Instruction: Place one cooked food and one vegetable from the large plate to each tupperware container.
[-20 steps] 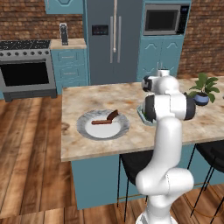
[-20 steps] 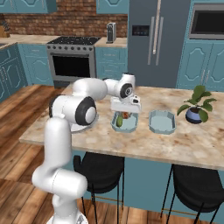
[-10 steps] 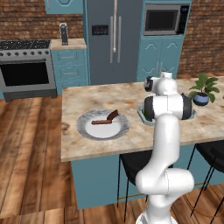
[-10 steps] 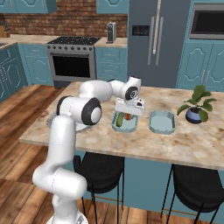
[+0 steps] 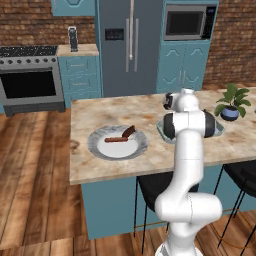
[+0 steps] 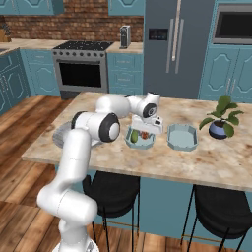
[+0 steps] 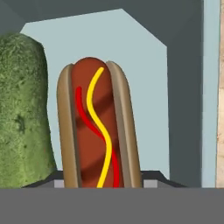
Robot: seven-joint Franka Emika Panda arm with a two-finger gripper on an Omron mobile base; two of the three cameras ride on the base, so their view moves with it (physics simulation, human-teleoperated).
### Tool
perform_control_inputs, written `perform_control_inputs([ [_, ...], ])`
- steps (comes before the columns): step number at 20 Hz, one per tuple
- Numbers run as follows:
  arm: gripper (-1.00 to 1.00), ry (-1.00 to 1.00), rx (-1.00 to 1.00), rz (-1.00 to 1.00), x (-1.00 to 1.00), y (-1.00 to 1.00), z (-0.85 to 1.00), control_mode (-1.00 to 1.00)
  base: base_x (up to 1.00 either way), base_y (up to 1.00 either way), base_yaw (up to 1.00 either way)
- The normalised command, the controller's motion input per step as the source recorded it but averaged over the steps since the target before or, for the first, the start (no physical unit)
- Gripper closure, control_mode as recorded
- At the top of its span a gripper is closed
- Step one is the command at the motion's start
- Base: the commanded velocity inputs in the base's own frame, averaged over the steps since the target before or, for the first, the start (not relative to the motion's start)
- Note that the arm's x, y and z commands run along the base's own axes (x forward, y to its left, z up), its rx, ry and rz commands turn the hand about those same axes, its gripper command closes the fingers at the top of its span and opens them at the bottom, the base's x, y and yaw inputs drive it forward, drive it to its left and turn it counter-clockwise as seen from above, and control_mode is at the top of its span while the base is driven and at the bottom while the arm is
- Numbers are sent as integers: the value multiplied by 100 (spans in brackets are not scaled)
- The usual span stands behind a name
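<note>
My gripper hangs low over the nearer tupperware container, shut on a hot dog with red and yellow sauce lines. In the hand view the hot dog stands between my fingertips, over the container's pale floor. A green vegetable lies in the same container, just beside the hot dog. The second tupperware container sits bare to the right. The large plate lies left of the arm and bears a brown sausage and another dark brown piece.
A potted plant stands on the island's right end, beyond the second container. Bar stools are tucked under the counter's front edge. A stove and fridge line the back wall.
The hand has shifted slightly to the right and a little lower over the nearer container, carrying the hot dog with it. The plate and the containers have stayed put.
</note>
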Motion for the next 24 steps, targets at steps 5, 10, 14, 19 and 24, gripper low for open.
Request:
perform_control_inputs([
  [5,100,0,0,0,9,7,-41,-100,0,0,0],
  [10,-100,-1,0,0,-8,4,-6,-100,0,0,0],
  [14,-100,-8,0,0,-12,5,3,-100,0,0,0],
  [19,-100,-13,-2,0,-20,9,26,-100,0,0,0],
  [24,-100,-9,-2,0,-45,9,36,-100,0,0,0],
])
